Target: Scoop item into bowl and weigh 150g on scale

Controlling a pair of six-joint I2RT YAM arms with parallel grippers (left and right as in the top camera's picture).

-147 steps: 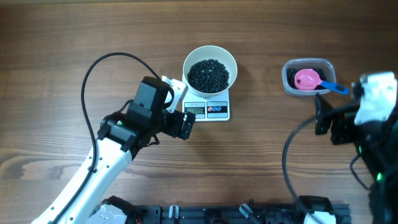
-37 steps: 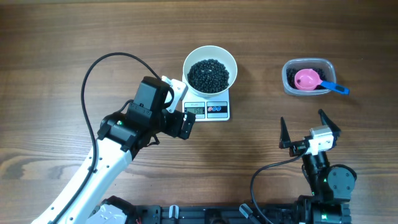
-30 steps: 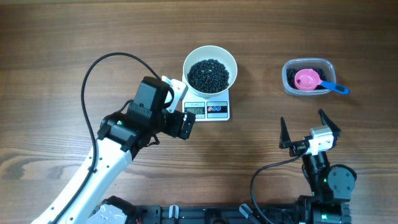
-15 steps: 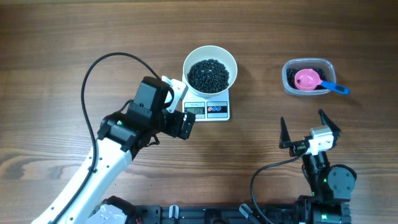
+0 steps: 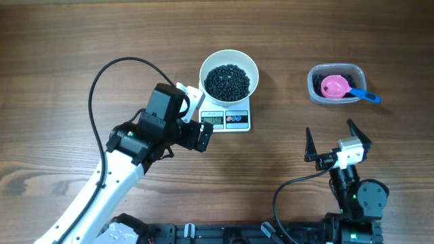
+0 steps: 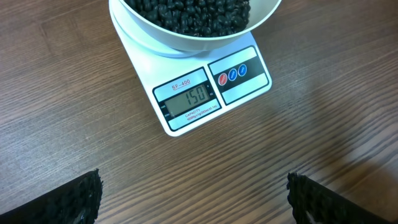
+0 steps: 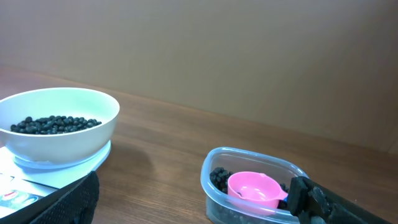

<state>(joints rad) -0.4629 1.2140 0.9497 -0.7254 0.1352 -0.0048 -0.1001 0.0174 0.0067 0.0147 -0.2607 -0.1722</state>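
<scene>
Starting big: brown wood tabletop (image 5: 81, 41) under everything. Then the left gripper (image 5: 202, 114), parked just beside the display end of the scale (image 5: 234, 126); fingers (image 6: 68, 202) spread wide, nothing between them but bare wood. Over on the right, the right gripper (image 5: 328, 127) down near the front edge, well apart from both containers; fingers (image 7: 78, 199) splayed wide too, holding nothing.

Next, the round white bowl (image 5: 228, 56), sitting squarely on the scale's platform and loaded with a dark heap of black beans (image 5: 227, 82); heap level a bit below the rim, going by the right wrist view. Scale itself small, white and rectangular; 150 showing on the display (image 6: 186, 104), three little round buttons (image 6: 232, 74) right next to it.

Off to the right of the bowl and well apart from it, a clear plastic tub (image 5: 310, 83) with more of the same beans in the bottom. Lying on those, a pink scoop (image 5: 333, 86), cup side up; blue handle (image 5: 367, 95) poking out over the tub's rim.
</scene>
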